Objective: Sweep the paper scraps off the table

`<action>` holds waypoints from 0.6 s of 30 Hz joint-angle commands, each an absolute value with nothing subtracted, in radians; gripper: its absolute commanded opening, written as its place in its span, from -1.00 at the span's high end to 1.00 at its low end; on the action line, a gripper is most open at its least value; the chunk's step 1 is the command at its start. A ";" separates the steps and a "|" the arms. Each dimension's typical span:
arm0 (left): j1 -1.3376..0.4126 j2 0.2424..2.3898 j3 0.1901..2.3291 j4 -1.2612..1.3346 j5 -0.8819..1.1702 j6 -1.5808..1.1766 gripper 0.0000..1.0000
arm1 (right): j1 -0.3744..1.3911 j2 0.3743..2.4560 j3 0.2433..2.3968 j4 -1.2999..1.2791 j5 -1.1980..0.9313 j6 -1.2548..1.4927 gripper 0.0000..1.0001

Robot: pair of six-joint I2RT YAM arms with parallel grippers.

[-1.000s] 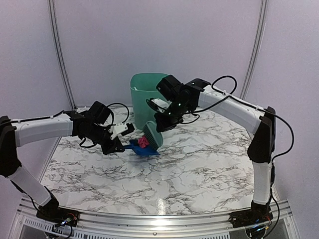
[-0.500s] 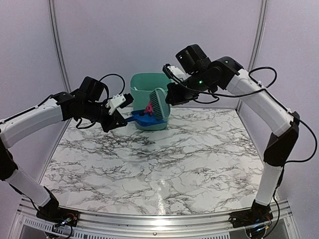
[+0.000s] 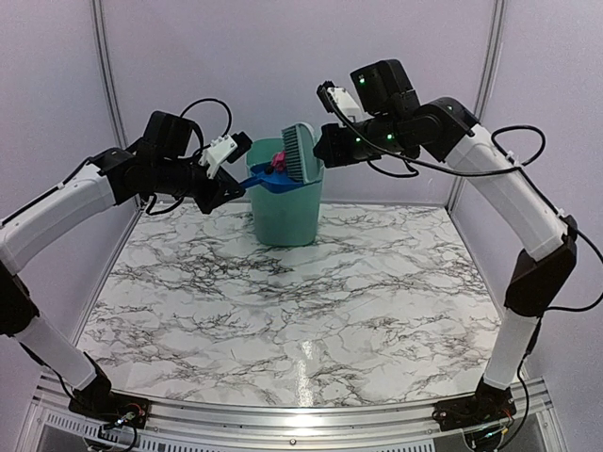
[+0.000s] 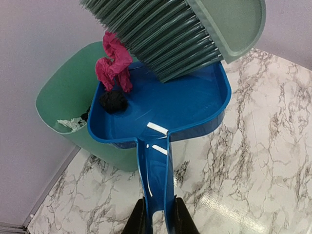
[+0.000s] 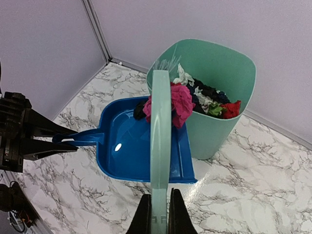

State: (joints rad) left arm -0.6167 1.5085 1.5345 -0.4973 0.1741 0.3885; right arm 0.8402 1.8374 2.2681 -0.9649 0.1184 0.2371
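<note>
Crumpled pink and black paper scraps (image 4: pixel 115 62) sit in the raised dustpan (image 4: pixel 187 105) above the table (image 3: pixel 311 311).

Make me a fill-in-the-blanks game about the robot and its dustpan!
The left gripper is shut on the ____ of the blue dustpan.
The right gripper holds the hand brush, coloured ____.
A pink scrap and a black scrap rest on the ____.
Inside the green bin lie more paper ____.
Missing words: handle, green, dustpan, scraps.
</note>
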 commanded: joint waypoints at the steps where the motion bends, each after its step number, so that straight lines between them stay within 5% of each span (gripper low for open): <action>1: -0.617 1.603 1.651 -0.423 0.112 0.319 1.00 | 0.831 1.882 2.343 -0.850 0.171 0.203 1.00; 18: -0.584 1.897 2.000 -0.441 0.089 -0.051 1.00 | 0.710 1.868 2.347 -0.795 0.113 0.267 1.00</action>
